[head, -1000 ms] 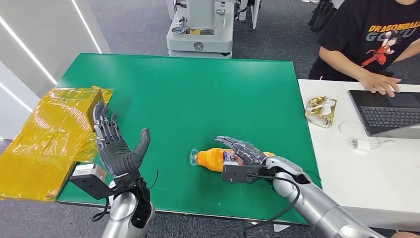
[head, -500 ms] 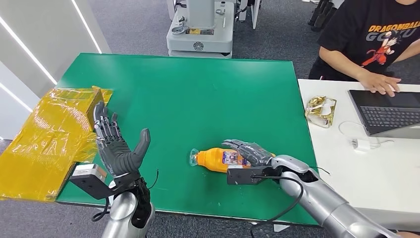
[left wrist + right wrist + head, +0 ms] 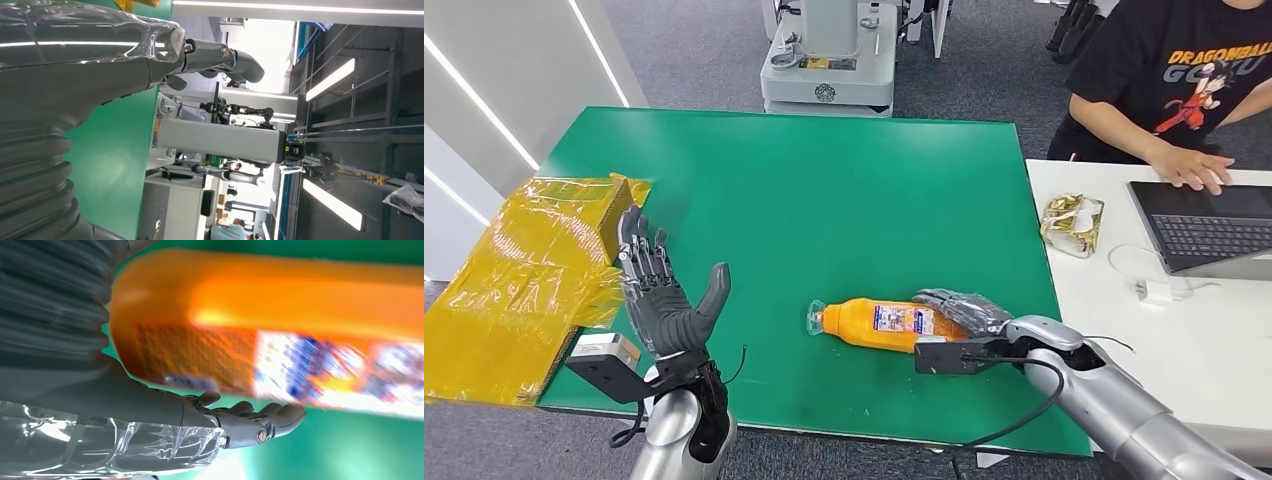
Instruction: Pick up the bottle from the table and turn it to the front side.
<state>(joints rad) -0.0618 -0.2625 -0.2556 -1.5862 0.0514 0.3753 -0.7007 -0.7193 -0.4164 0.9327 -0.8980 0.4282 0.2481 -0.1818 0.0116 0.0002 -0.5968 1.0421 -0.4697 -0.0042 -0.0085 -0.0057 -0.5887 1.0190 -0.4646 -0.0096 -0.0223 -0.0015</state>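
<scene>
The green table [image 3: 824,190] takes up the middle of the head view, with a white desk [image 3: 1104,300] butted against its right edge. A person [image 3: 1174,80] in a black printed shirt sits at the far right, one hand by a laptop [image 3: 1209,225]. Yellow crinkled film [image 3: 519,270] covers a box at the table's left edge. A grey machine base [image 3: 829,70] stands on the floor beyond the far edge. The left hand [image 3: 659,300] is raised upright above the near left corner, palm turned toward the middle, fingers spread wide and holding nothing. The right hand [image 3: 964,312] lies low at the near right, fingers open and nearly straight alongside the base end of the bottle [image 3: 889,322]. The orange bottle lies on its side on the table, near the front edge, clear cap pointing left, label facing up. A crumpled gold wrapper [image 3: 1072,222] sits on the white desk
</scene>
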